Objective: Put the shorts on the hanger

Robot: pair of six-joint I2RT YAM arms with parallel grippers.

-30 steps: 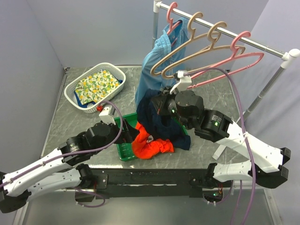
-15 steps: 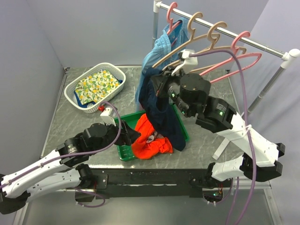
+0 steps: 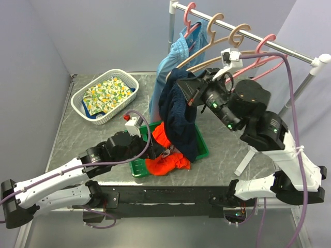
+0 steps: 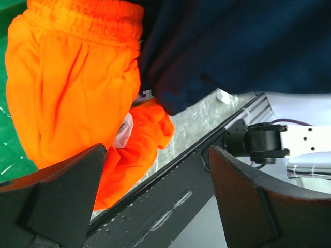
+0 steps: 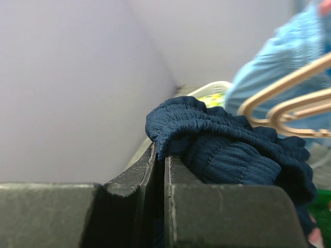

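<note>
My right gripper [image 5: 164, 157] is clamped on the shorts [image 3: 178, 111], held up just beside the hanger [image 3: 192, 58] but not yet over it, while my left gripper [image 4: 155, 160] gapes empty well below it.

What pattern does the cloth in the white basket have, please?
The cloth has a yellow-and-green print on white, clearest in the top view.

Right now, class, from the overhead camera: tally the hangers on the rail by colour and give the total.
Pink hangers: 2
Tan hangers: 2
Total: 4
</note>
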